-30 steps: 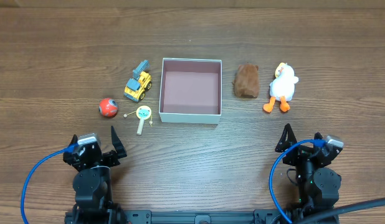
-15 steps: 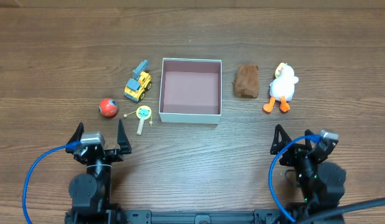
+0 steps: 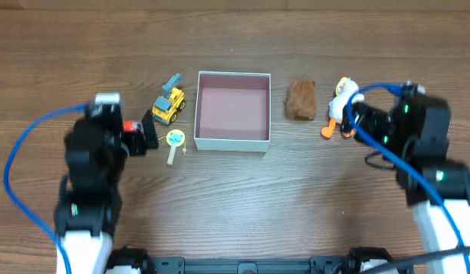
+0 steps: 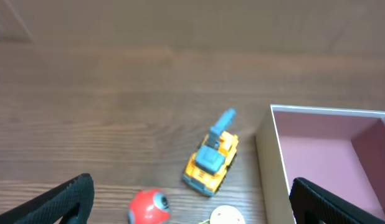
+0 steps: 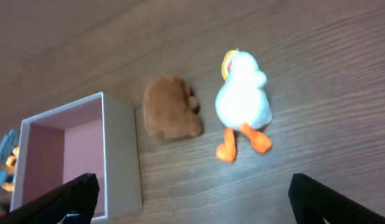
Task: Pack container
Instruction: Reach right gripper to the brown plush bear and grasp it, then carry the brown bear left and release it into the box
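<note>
From overhead, the left arm covers most of the small red ball (image 3: 130, 126), and the right arm and its blue cable hide one side of the white plush duck with orange feet (image 3: 341, 103). How either hand is set cannot be read from that view.

The wrist views settle it. The left hand (image 4: 192, 202) is spread wide with nothing between its fingers, only the two dark tips showing at the bottom corners. The right hand (image 5: 199, 199) is equally wide and empty.

The square shallow box with white walls and dusty pink inside (image 3: 231, 143) sits mid-counter, nothing in it. Each wrist view cuts it off at the frame edge.

The left wrist shows the upper part of the ball and the yellow toy excavator with a blue arm (image 4: 211, 162) near the box, but only the top rim of the pale round rattle (image 4: 227, 216); overhead shows its wooden handle. The right wrist shows the duck whole, just beside the brown furry plush (image 5: 172, 115).
</note>
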